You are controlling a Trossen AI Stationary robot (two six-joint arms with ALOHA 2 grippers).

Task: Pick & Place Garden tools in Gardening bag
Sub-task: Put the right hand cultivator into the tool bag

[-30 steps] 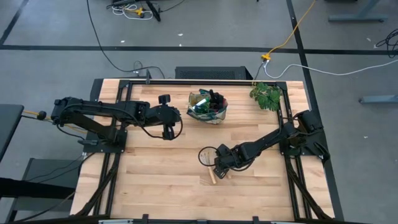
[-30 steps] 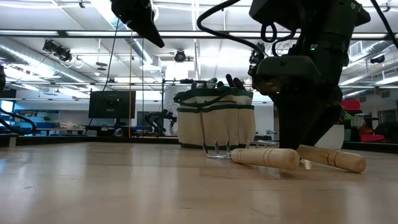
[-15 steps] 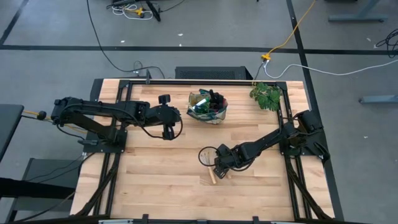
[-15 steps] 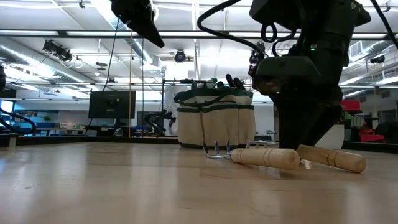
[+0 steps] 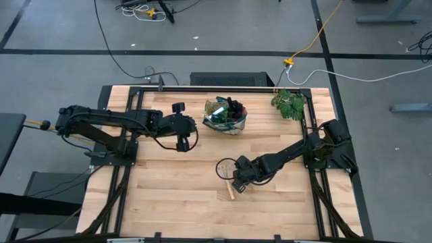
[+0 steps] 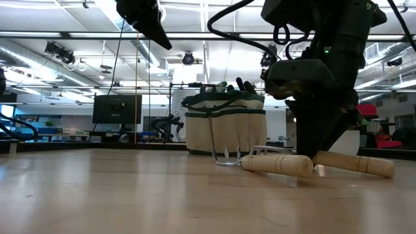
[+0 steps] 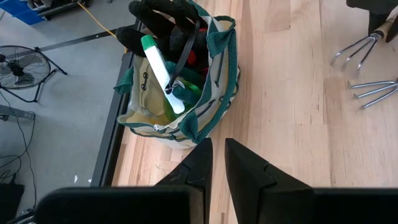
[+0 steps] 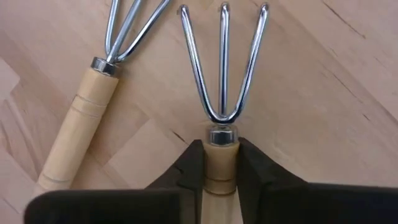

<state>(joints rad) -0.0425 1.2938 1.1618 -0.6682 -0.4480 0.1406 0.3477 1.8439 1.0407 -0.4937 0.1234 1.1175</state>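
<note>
Right wrist view shows our right gripper (image 8: pixel 221 163) with both fingers pressed against the wooden handle of a mini rake (image 8: pixel 221 93), just behind the metal collar, so we read it as clamped on that tool. The rake's long axis runs straight out from between the fingers, and its three tines fan forward, away from the wrist, close over the table (image 5: pixel 169 182). Beside the gripper lies the second mini rake (image 8: pixel 87 112), its handle angled off to one side and its tines nearly crossing toward those of the held one.

Further out from the gripper, well apart across the boards, stands the gardening bag (image 5: pixel 226 116), already holding a green spray bottle (image 7: pixel 163 71) and gloves (image 7: pixel 163 15). Our left gripper (image 7: pixel 217 155) hangs above the table near that bag with its fingers nearly together and nothing between them.

We judge the chief risk to be the grip so near the collar: the long handle trailing behind could swing or slip in the lift. The tines could also snag the neighbouring rake, or catch the bag's rim on the way in.
</note>
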